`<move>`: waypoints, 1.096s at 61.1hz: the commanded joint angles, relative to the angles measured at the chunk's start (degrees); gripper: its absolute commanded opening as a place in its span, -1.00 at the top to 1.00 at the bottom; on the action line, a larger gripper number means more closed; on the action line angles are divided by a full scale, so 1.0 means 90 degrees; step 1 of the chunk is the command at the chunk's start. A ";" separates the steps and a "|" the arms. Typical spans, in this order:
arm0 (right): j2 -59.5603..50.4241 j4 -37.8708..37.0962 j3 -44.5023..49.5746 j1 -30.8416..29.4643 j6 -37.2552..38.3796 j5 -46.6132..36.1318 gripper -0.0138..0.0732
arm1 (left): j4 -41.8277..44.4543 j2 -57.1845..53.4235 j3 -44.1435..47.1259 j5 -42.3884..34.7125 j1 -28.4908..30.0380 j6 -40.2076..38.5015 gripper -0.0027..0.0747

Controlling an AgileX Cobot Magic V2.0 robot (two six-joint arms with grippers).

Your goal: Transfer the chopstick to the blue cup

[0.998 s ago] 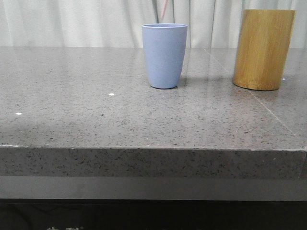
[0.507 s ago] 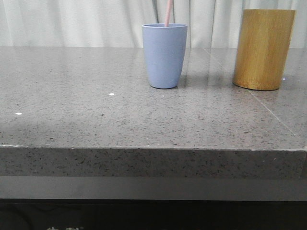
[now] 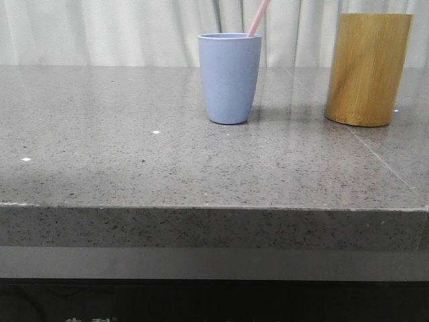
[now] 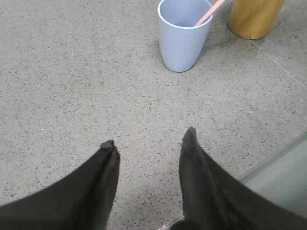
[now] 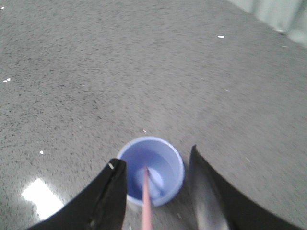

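Observation:
The blue cup [image 3: 229, 77] stands upright at the middle of the stone table. One pale pink chopstick [image 3: 258, 18] stands in it and leans to the right over the rim. In the right wrist view, my right gripper [image 5: 156, 157] is open above the cup [image 5: 169, 152]. The chopstick [image 5: 146, 196] runs up between its jaws, touching neither, with its tip on the cup's bottom. My left gripper [image 4: 149, 141] is open and empty, high above the table, well short of the cup [image 4: 183, 40] and chopstick [image 4: 209, 11].
A taller tan bamboo cylinder [image 3: 368, 69] stands to the right of the blue cup; it also shows in the left wrist view [image 4: 253, 18]. A pale curtain hangs behind the table. The table's front edge [image 3: 214, 208] runs across the view.
The chopstick came down from above the cup into it, first upright, and now leans to the right against the rim.

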 commanded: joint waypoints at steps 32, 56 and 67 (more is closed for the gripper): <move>-0.3925 -0.0961 0.3537 -0.0012 0.1579 -0.0877 -0.10 | -0.0066 -0.0066 -0.0173 -0.0455 0.0011 -0.0060 0.50; -0.5963 -0.0940 0.6533 -0.0012 0.1594 -0.2283 -0.10 | -0.0066 -0.0066 -0.0173 -0.0453 0.0011 -0.0060 0.68; -0.6467 -0.0940 0.7220 -0.0012 0.1589 -0.2836 -0.08 | -0.0066 -0.0066 -0.0173 -0.0453 0.0011 -0.0060 0.78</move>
